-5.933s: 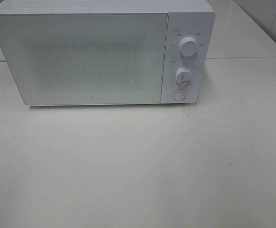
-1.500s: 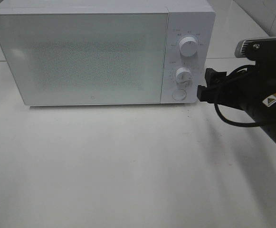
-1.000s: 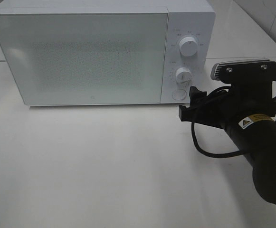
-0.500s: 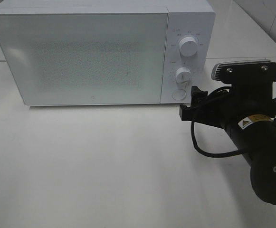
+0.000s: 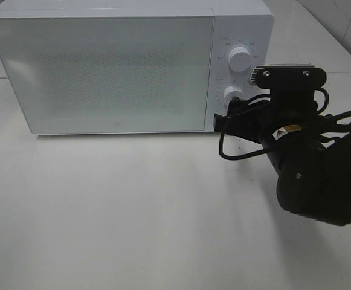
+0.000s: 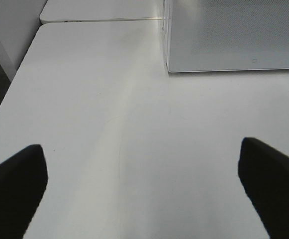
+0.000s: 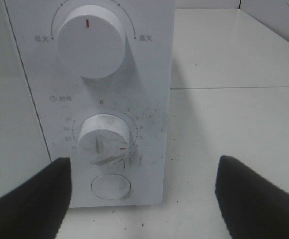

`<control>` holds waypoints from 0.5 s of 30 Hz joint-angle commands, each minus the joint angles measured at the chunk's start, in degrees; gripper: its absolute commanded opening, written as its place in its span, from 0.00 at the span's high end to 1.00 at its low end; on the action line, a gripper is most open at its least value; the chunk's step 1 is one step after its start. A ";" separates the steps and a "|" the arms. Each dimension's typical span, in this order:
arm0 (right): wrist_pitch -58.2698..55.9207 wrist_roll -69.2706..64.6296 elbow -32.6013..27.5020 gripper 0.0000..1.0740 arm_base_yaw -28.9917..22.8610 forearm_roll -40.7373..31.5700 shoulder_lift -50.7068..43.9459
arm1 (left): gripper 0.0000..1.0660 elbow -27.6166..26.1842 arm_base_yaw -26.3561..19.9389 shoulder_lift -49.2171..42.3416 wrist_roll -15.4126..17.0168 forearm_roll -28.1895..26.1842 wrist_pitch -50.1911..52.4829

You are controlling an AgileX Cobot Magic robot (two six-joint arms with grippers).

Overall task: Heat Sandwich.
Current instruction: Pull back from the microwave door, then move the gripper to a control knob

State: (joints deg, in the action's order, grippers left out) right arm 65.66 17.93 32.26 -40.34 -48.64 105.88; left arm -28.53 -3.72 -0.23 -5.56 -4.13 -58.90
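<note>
Exterior high view: a white microwave [image 5: 103, 72] stands toward the far edge of a pale tabletop [image 5: 133, 211], with its frosted door [image 5: 103, 75] closed. The control panel is on the microwave's right side and has an upper knob [image 5: 240, 60] above a lower knob [image 5: 231, 95]. My black right arm [image 5: 308, 175] reaches in from the right edge of the tabletop, and its front end sits close to the lower part of that panel.

Right wrist view: the right gripper [image 7: 142, 172] faces the control panel. Its jaws are spread wide and hold nothing. The two dark fingers [image 7: 30, 199] sit on either side of the round button [image 7: 111, 187] below the lower knob. I cannot tell whether anything touches the panel. The lower knob has dark scuff marks on and around it.

Left wrist view: the left gripper [image 6: 142, 164] is over bare tabletop in front of the microwave's left front corner, near the left edge of the tabletop. Its jaws are fully spread and hold nothing.

I cannot tell where the sandwich is, because no view shows it and the frosted door hides the inside of the microwave.
</note>
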 commanded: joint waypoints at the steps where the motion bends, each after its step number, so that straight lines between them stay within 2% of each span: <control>1: -1.15 -0.11 1.83 0.29 1.09 2.12 1.09 | 0.05 0.17 -0.17 -1.55 0.17 -0.46 -0.06; 4: -2.23 -0.11 4.18 0.29 2.41 5.04 2.98 | 0.05 0.17 -0.17 -1.55 0.17 -0.46 -0.06; 15: -3.84 -0.06 9.57 0.29 5.04 7.96 6.65 | 0.05 0.17 -0.17 -1.55 0.17 -0.46 -0.06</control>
State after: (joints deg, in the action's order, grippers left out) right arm 62.45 17.93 41.31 -35.64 -41.77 112.59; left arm -28.53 -3.72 -0.23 -5.56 -4.13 -58.90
